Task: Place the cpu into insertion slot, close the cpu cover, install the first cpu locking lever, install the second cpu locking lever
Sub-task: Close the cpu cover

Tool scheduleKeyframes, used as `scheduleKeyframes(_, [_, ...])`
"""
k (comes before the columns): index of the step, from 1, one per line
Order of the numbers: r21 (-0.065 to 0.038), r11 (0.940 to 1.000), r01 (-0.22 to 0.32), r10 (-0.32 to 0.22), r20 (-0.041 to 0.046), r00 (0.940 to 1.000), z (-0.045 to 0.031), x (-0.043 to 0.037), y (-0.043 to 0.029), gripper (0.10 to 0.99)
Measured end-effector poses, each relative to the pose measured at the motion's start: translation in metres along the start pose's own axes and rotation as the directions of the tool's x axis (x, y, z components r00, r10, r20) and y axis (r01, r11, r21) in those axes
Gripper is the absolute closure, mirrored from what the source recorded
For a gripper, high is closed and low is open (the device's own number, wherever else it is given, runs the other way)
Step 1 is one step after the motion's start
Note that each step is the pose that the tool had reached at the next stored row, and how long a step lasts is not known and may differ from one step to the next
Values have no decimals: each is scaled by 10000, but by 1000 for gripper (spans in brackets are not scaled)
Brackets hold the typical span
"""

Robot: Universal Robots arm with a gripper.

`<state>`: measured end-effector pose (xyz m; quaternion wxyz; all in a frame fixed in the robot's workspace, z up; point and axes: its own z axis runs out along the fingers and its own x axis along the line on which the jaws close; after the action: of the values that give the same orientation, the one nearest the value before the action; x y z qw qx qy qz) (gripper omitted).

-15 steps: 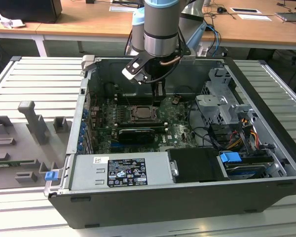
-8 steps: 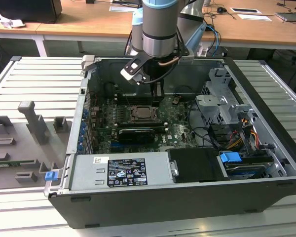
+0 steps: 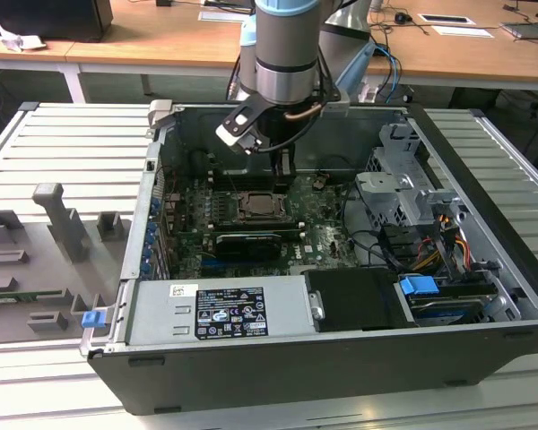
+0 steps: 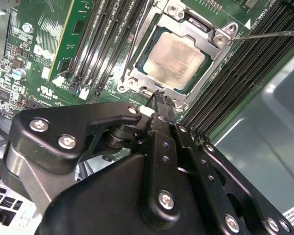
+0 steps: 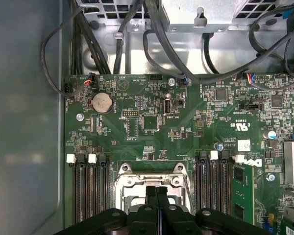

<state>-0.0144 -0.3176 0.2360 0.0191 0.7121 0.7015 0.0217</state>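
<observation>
The cpu sits in the insertion slot under the lowered cpu cover, at about seven o'clock from the claw in the exterior view. The claw is fully closed and holds nothing. If it slips off the thin lever, it may scratch the board.

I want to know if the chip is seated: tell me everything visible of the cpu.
The cpu, a small flat square chip with a dull silvery-grey metal top, paler and smudged at its middle, lies flat on the green motherboard. The thin silvery metal cpu cover frames it and seems to lie over its edges, so the top shows through the open centre. The black gripper, shut, is near one edge of the frame, off the chip.
</observation>
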Motion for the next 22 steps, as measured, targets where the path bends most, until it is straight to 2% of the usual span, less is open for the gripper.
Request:
scheduleKeyframes(14, [1,10000,12,-12,1,10000,29,-1,-76,980])
scheduleKeyframes(18, [-1,10000,14,-14,-2,10000,29,1,-120,980])
scheduleKeyframes(22, [0,10000,13,-13,-1,10000,24,0,-193,980])
